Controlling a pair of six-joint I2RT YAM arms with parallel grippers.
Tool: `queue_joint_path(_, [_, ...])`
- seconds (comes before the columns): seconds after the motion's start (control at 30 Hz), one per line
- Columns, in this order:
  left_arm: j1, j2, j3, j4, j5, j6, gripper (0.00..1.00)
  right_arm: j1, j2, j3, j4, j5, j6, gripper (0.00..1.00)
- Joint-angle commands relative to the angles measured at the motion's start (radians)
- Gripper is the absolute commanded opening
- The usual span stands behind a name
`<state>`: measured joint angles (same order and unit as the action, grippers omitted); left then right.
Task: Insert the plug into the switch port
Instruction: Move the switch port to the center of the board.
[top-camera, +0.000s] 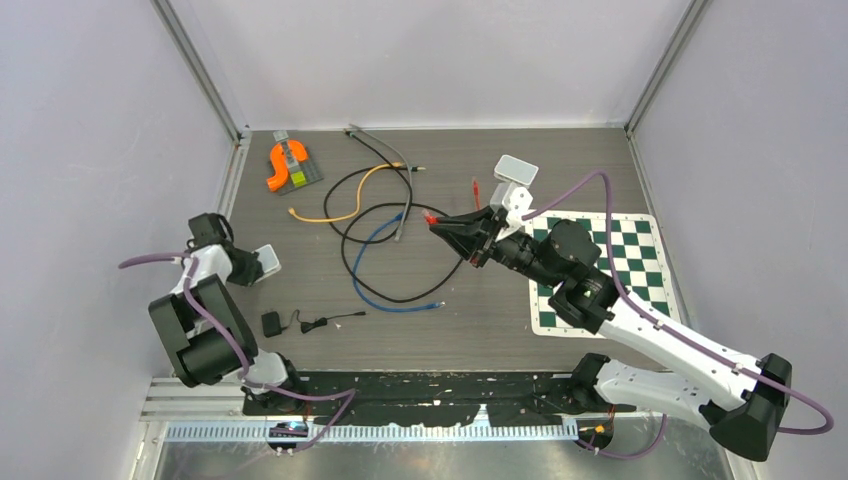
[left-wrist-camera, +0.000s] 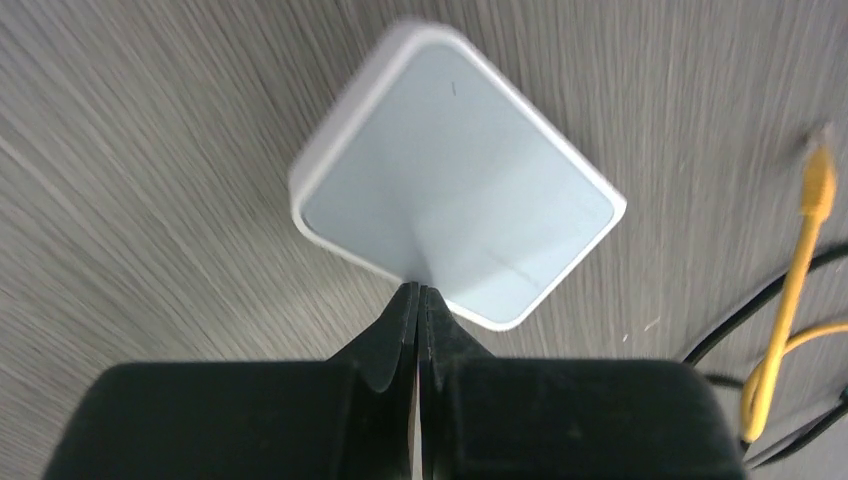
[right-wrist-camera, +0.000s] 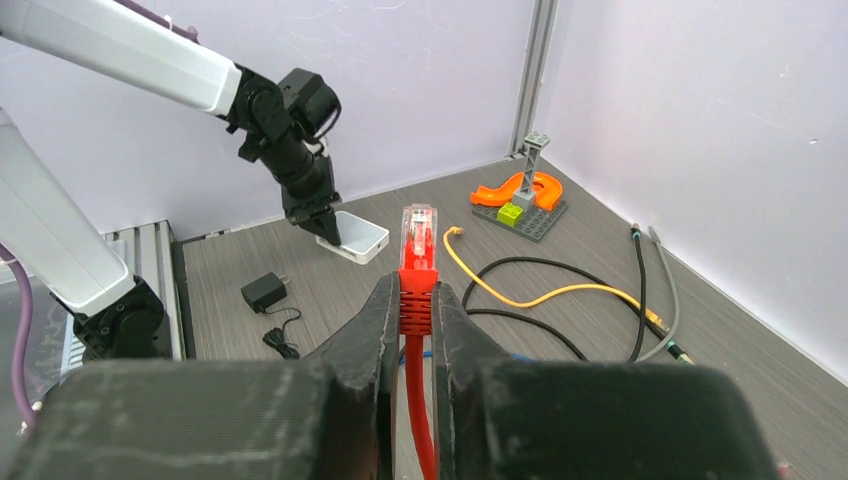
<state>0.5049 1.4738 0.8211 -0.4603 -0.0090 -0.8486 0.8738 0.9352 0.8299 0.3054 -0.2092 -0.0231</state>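
The right pincer (right-wrist-camera: 415, 300) is clamped on the red plug (right-wrist-camera: 417, 235), above the middle of the table (top-camera: 480, 310). The white switch (left-wrist-camera: 455, 170) lies at the left, well apart. The left pincer (left-wrist-camera: 417, 300) is shut, its tips at the switch's edge. Nothing grips the switch, so a push from the plug may slide it away.

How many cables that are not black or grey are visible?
3: yellow cable, tangle's far left; blue cable, its near side; red cable in right gripper. The right arm may hide more.
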Motion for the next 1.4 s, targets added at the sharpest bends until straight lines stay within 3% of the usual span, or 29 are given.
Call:
queue_joint_path(0.0, [-0.073,-0.057,-0.056,-0.017,0.037,-0.047,0.00,-0.001,-0.031,0.013,0.033,0.017,-0.011,0.05])
queue_joint_path(0.2, [-0.078,-0.124,0.021,-0.113,-0.217,-0.069,0.00,-0.001,-0.046,0.009,0.017,0.004,-0.008,0.05])
queue_joint_path(0.37, [-0.068,-0.058,0.135,-0.180,-0.409,-0.053,0.00,-0.002,-0.073,0.001,0.002,0.022,-0.024,0.05])
queue_joint_path(0.87, [-0.006,0.285,0.350,-0.233,-0.194,-0.063,0.00,-0.001,-0.126,0.009,-0.056,0.057,-0.083,0.05])
queue_joint_path(1.2, [-0.017,0.193,0.214,-0.183,-0.132,-0.092,0.00,-0.001,-0.117,0.023,-0.058,0.060,-0.094,0.05])
queue_joint_path(1.37, [-0.016,0.139,0.208,-0.210,-0.262,-0.117,0.00,-0.002,-0.143,0.015,-0.063,0.061,-0.087,0.05])
